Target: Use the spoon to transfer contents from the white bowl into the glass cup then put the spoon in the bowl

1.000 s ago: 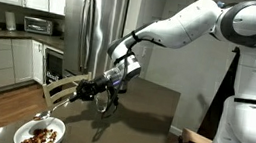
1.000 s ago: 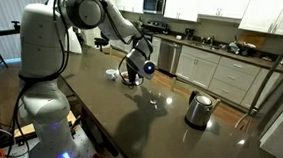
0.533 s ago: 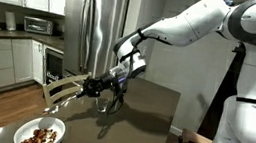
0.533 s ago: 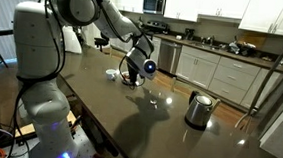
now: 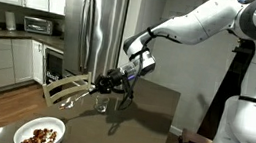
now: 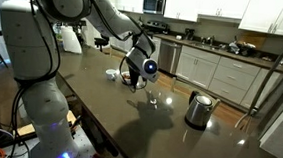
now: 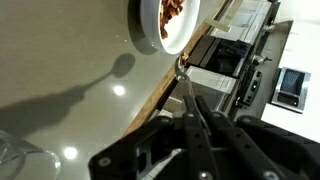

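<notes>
Dark glossy tabletop [image 5: 154, 103] in kitchen w/ steel fridge [image 5: 100, 22]; arm stretched out low, pincer [image 5: 104, 82] clenched on spoon [image 5: 83, 88] near glass cup [image 5: 103, 104].

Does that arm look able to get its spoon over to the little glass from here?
Probably yes. The gripper, shut on the spoon, hovers just above the glass cup, and nothing seems to stand between them. The kettle sits well off to the side.
</notes>
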{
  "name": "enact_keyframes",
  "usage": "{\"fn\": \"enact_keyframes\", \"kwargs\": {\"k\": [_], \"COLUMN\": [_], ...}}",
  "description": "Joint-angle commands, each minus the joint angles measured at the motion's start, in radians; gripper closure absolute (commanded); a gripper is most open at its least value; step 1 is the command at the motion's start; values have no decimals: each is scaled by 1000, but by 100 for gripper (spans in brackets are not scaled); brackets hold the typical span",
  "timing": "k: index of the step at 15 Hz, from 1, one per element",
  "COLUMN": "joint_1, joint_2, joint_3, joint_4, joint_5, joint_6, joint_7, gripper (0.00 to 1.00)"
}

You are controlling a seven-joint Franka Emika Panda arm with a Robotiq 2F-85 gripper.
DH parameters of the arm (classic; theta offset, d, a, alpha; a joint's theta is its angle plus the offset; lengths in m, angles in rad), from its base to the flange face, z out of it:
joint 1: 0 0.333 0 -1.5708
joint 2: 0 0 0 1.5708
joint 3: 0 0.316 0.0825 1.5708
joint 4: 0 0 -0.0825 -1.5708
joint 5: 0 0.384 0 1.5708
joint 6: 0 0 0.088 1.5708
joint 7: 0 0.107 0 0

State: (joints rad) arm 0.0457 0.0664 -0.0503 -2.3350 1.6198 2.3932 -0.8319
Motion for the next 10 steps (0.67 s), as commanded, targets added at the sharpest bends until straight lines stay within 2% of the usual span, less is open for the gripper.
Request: {"fn": "enact_keyframes", "kwargs": {"k": [1,10], "joint_1": [-34,-108], "joint_2": [-80,-156], "joint_3": [-2,-42], "joint_4": [-70,-155], "joint_5": [-48,-87], "joint_6": [28,31], "joint_7": [57,61], "gripper": [98,98]}}
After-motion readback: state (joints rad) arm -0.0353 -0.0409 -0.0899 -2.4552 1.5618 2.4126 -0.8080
